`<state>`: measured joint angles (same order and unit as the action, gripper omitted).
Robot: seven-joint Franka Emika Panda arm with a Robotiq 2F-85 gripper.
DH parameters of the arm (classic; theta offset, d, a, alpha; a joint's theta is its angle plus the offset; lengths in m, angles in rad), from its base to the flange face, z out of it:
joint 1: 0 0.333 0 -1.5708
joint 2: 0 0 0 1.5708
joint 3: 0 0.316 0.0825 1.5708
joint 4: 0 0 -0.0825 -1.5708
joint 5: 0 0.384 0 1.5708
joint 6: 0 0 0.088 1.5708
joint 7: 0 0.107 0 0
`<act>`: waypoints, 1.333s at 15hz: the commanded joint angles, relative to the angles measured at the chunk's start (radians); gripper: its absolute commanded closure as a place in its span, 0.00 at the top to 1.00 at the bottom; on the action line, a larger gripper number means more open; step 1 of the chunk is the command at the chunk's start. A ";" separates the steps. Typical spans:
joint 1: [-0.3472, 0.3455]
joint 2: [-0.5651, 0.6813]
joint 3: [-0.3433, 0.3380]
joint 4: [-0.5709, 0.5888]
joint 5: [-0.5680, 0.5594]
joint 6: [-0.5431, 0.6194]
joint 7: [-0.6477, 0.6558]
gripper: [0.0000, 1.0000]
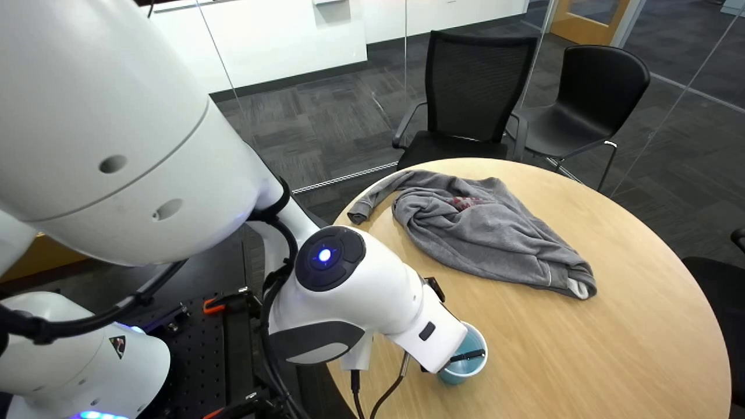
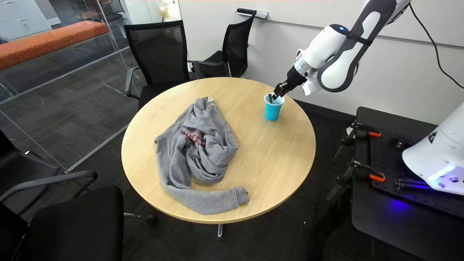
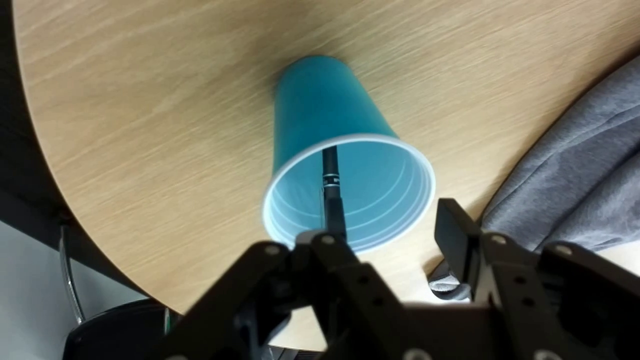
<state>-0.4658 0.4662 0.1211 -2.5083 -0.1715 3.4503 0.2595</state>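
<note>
A blue cup (image 3: 320,100) with a white rim stands upright on the round wooden table, seen in all views. Inside it is a slim black pen (image 3: 330,167), its lower part hidden by the near side of the cup in the wrist view. My gripper (image 3: 391,212) is open, its fingers well apart with nothing gripped between them. The left fingertip (image 3: 335,215) overlaps the cup's mouth and the pen; whether it touches either I cannot tell. Beyond the rim is the right finger (image 3: 457,235). In an exterior view the gripper hangs right at the cup (image 2: 272,110).
A crumpled grey sweatshirt (image 2: 214,145) with a red patch lies on the table (image 2: 268,163). Black chairs (image 1: 480,87) stand around it. The cup is near the table's edge on the arm's side. A black base table (image 2: 384,217) with clamps carries the robot.
</note>
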 commanded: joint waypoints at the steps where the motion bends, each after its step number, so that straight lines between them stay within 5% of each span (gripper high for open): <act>1: -0.006 -0.005 0.007 0.004 0.018 -0.011 -0.031 0.52; 20: 0.062 0.108 -0.050 0.188 0.104 -0.153 -0.117 0.53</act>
<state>-0.4330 0.5561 0.0844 -2.3649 -0.1073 3.3488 0.1857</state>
